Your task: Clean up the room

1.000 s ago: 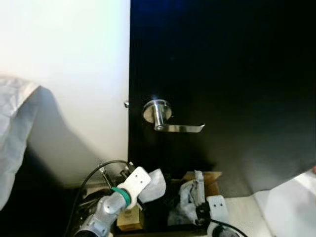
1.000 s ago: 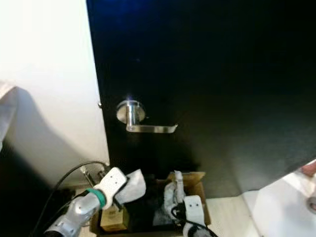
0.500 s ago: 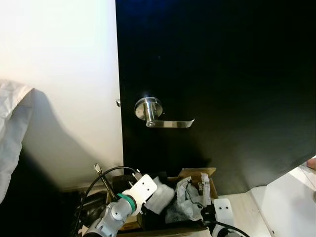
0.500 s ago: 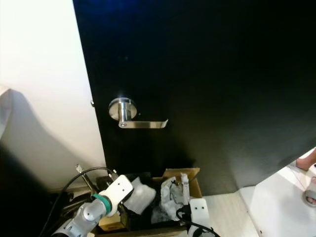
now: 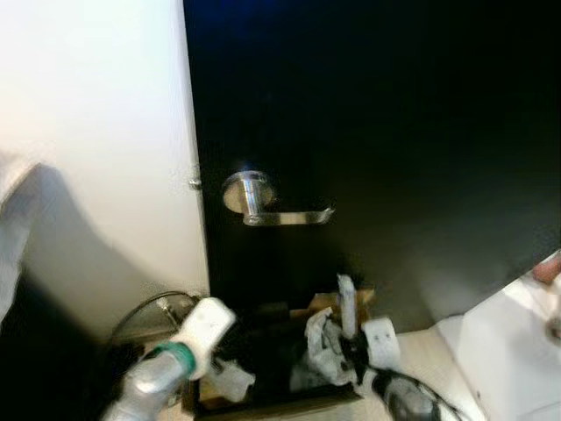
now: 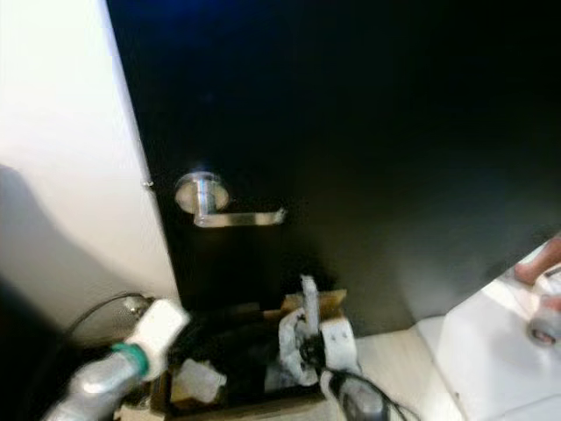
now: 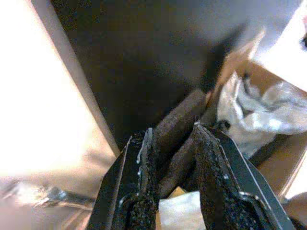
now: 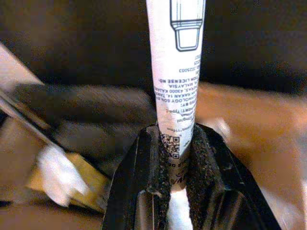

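An open cardboard box (image 5: 363,300) of rubbish sits on the floor against a black door. My left gripper (image 7: 172,130) hangs open over the box's left side, with nothing between its fingers. Below it a crumpled white paper (image 5: 230,382) lies in the box. My right gripper (image 8: 175,132) is shut on a white printed tube (image 8: 175,57). The tube (image 5: 345,303) sticks up over the box's right side, above a heap of crumpled white wrapping (image 5: 321,355).
The black door (image 5: 394,132) with a silver lever handle (image 5: 263,207) stands close ahead, and a white wall (image 5: 88,105) is to its left. A black cable (image 5: 140,312) loops in the air from the left gripper to its arm. A white surface (image 5: 513,351) lies at the right.
My left gripper has let go of the crumpled white paper, which now lies in the box. My right gripper has come up with the tube. The camera has swung right.
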You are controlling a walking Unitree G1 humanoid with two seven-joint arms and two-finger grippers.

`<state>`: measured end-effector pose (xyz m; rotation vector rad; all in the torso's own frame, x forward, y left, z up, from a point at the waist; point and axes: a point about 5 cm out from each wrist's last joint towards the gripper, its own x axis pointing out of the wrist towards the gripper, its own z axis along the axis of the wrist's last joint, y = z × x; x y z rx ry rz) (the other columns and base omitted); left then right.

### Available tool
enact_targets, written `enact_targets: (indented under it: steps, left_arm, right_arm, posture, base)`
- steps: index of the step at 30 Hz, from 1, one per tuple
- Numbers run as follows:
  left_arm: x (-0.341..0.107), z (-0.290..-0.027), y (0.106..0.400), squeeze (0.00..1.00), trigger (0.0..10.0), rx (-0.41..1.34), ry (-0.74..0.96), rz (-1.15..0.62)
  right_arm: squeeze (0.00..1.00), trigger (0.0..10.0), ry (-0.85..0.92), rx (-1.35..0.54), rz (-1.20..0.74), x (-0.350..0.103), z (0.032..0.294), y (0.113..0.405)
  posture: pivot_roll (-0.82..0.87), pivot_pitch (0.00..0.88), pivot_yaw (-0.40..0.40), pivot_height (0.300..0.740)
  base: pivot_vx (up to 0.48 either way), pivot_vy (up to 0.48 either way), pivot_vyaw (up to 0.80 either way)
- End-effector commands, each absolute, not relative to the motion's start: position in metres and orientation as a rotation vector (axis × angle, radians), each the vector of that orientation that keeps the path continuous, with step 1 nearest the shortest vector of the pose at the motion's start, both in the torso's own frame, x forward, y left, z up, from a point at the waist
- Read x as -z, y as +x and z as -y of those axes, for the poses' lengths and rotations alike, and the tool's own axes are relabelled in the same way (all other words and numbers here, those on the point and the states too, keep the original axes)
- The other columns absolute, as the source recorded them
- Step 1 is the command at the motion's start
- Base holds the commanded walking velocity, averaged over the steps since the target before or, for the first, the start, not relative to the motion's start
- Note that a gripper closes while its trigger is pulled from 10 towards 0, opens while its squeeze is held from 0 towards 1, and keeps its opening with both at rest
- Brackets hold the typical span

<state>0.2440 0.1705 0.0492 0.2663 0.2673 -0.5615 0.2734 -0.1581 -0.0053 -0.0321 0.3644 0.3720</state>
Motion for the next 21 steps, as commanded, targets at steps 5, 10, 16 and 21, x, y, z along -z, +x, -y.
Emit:
enact_targets:
  steps: [5, 10, 16, 21]
  left_arm:
    - [-0.058, -0.171, 0.217, 0.0, 10.0, 0.606, 0.209, -0.275]
    - [-0.068, -0.162, 0.205, 0.0, 10.0, 0.575, 0.161, -0.248]
    - [-0.075, -0.152, 0.203, 0.0, 10.0, 0.571, 0.118, -0.244]
    - [-0.074, -0.15, 0.214, 0.0, 10.0, 0.522, 0.127, -0.237]
  right_arm:
    - [0.16, 10.0, -0.106, -0.542, -0.412, 0.015, 0.133, 0.263]
    - [1.0, 10.0, -0.081, -0.547, -0.42, 0.017, 0.131, 0.26]
    - [0.0, 10.0, -0.052, -0.465, -0.375, 0.011, 0.147, 0.264]
    - [0.0, 10.0, -0.026, -0.402, -0.305, 0.002, 0.16, 0.265]
  posture:
    - [0.12, 0.115, -0.021, 0.74]
    - [0.15, 0.115, -0.05, 0.74]
    - [0.14, 0.114, -0.053, 0.74]
    - [0.09, 0.092, -0.038, 0.74]
  base:
    - [0.0, 0.0, 0.0]
    - [0.0, 0.0, 0.0]
    - [0.0, 0.0, 0.0]
    - [0.0, 0.0, 0.0]
